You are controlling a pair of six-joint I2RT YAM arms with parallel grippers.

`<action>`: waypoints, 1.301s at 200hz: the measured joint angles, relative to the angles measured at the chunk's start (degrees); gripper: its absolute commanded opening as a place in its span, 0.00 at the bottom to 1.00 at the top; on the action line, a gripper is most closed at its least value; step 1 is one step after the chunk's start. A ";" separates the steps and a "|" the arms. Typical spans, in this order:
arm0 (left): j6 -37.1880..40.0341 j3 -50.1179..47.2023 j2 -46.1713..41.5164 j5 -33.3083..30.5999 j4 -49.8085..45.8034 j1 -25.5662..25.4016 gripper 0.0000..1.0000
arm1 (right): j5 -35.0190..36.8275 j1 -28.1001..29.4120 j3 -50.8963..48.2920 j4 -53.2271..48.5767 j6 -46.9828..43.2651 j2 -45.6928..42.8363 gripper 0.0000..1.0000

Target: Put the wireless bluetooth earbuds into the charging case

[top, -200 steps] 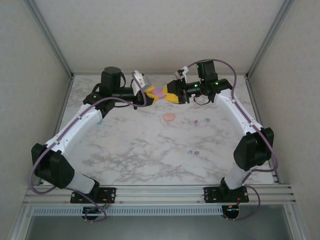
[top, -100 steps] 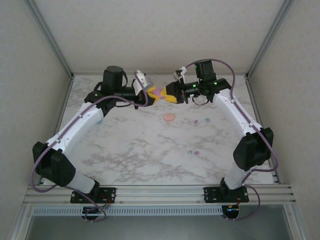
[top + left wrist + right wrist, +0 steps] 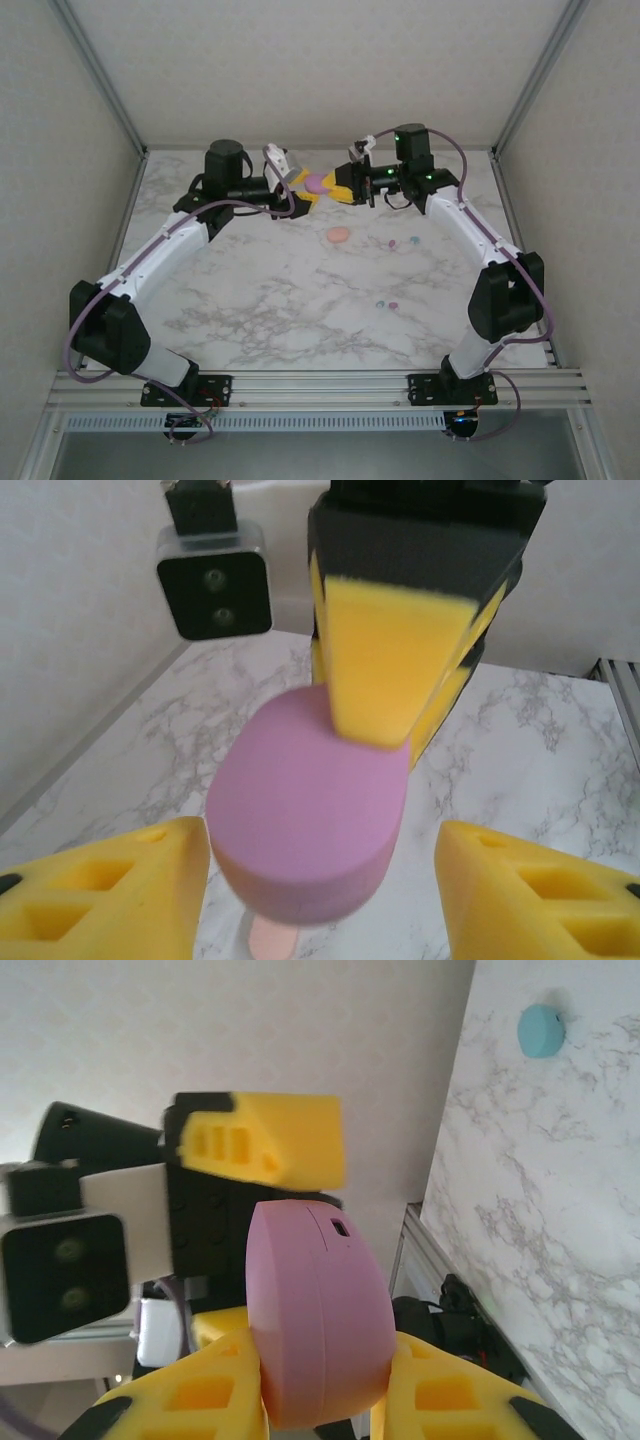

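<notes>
- marble table and pale walls made up the room, and the two arms met in the air above the table's far edge.
- right gripper had its yellow fingers pinched on the purple case, one on each flat face, holding it on edge.
- left gripper stood spread, a finger on either side of that case and, as far as its own camera showed, touching neither face.
- the case looked shut, with a seam and a small notch along its rim.
- earbuds lay loose on the marble well below and nearer the arms: one pair beside a pink case, another pair closer to the middle.
- risk, as i judged it: only one pinch carried the case, and smooth rounded faces could let it twist or slide out and drop onto the marble.
- another risk: with the lid shut no bud could go in, and prying it open might knock the case loose.
- the buds were tiny and round, so a clumsy pinch could send one rolling away.
</notes>
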 measured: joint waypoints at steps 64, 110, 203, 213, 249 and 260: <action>-8.79 -3.41 -0.02 0.87 14.43 0.55 0.61 | -2.27 -0.52 -1.40 13.07 10.32 -1.68 0.18; -13.44 -3.91 -0.02 1.75 20.61 0.48 0.58 | -2.54 -0.52 -2.73 17.33 14.05 -1.84 0.18; -13.42 -3.78 0.00 2.36 20.46 -0.52 0.54 | -2.71 -0.52 -4.55 25.38 20.87 -1.84 0.18; -13.44 -3.78 0.00 2.27 20.50 -0.61 0.53 | -2.71 -0.52 -4.57 25.88 21.14 -1.84 0.18; -13.40 -3.52 0.00 1.84 20.37 -0.83 0.51 | -2.78 -0.52 -4.68 26.38 21.79 -1.84 0.18; -13.38 -3.45 0.00 1.64 20.20 -0.87 0.50 | -2.82 -0.52 -4.68 26.40 21.90 -1.84 0.18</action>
